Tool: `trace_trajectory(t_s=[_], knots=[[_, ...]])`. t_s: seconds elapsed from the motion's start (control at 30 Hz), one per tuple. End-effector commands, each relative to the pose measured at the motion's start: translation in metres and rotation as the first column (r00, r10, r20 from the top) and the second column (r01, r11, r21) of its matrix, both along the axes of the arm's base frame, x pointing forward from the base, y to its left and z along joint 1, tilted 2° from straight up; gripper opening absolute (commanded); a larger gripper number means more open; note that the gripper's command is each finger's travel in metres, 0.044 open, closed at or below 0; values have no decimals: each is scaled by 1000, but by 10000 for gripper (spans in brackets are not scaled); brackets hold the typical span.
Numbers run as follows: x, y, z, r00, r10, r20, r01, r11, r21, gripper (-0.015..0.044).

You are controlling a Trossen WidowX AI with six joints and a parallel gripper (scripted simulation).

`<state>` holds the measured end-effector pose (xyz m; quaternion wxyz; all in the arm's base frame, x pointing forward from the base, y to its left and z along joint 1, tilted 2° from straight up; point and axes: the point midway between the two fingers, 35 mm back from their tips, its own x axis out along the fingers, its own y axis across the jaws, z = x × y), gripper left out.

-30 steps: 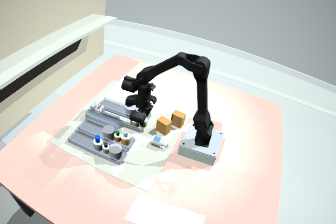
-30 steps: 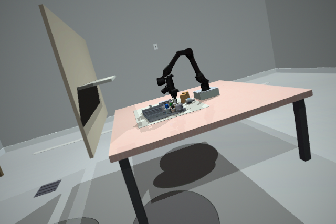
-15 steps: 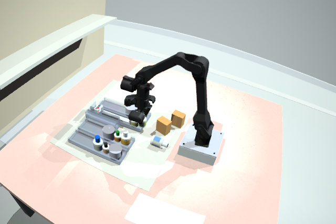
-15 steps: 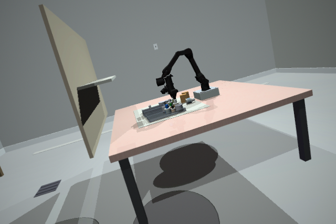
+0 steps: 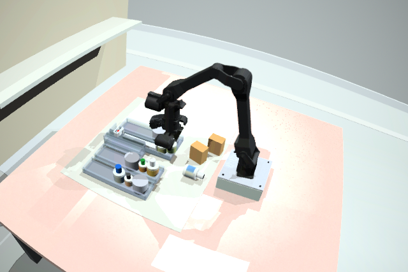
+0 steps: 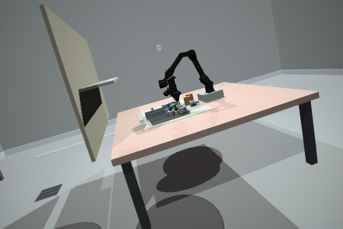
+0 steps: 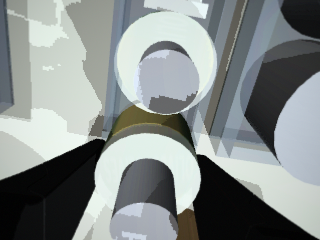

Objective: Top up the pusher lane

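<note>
The gripper (image 7: pixel 150 165) grasps a jar (image 7: pixel 147 172) at the lane's (image 5: pixel 138 132) front end, just before the other jar (image 7: pixel 165 70), toward the bench's (image 5: pixel 296 164) left edge.

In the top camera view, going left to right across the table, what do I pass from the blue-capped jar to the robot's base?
Blue-capped jar → green-capped jar → the jar on its side with a blue label → the nearer tan box → the farther tan box → the grey base block.
</note>
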<state>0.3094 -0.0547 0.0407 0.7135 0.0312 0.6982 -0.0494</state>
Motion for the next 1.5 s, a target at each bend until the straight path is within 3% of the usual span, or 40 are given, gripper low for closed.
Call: trace_trajectory(t_s=[0.0, 1.47], knots=[[10, -1, 6, 1000, 0, 31, 0, 1000, -4, 0], [23, -2, 8, 999, 0, 33, 0, 1000, -4, 0]])
